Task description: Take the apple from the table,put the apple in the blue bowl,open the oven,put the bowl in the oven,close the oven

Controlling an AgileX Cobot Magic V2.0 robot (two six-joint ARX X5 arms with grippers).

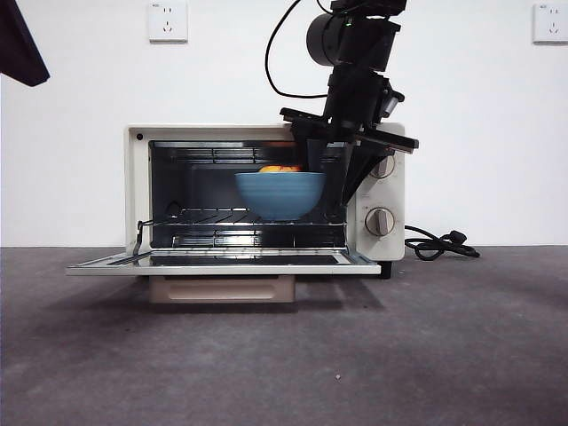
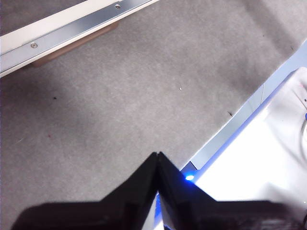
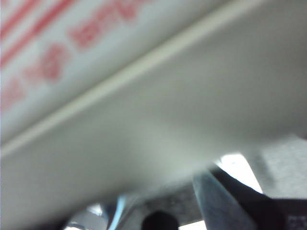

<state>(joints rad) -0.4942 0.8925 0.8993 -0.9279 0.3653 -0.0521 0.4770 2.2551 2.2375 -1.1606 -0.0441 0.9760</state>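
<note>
The cream-white oven (image 1: 133, 195) stands on the table (image 1: 373, 355) with its glass door (image 1: 222, 264) folded down flat. Inside, on the wire rack, sits the blue bowl (image 1: 280, 195), and the top of the apple (image 1: 280, 168) shows above its rim. My right gripper (image 1: 330, 191) reaches down from above into the oven opening. Its jaws straddle the bowl's right rim and stand apart, the outer one clear of the bowl wall. The right wrist view is blurred and filled by the oven's top (image 3: 168, 110). My left gripper (image 2: 157, 155) is shut and empty above the table.
The oven's two knobs (image 1: 380, 221) are just right of my right gripper. A black cord (image 1: 439, 244) lies on the table to the oven's right. The open door's edge (image 2: 72, 26) juts toward the front. The left arm shows as a black tip (image 1: 19, 44) at the top left.
</note>
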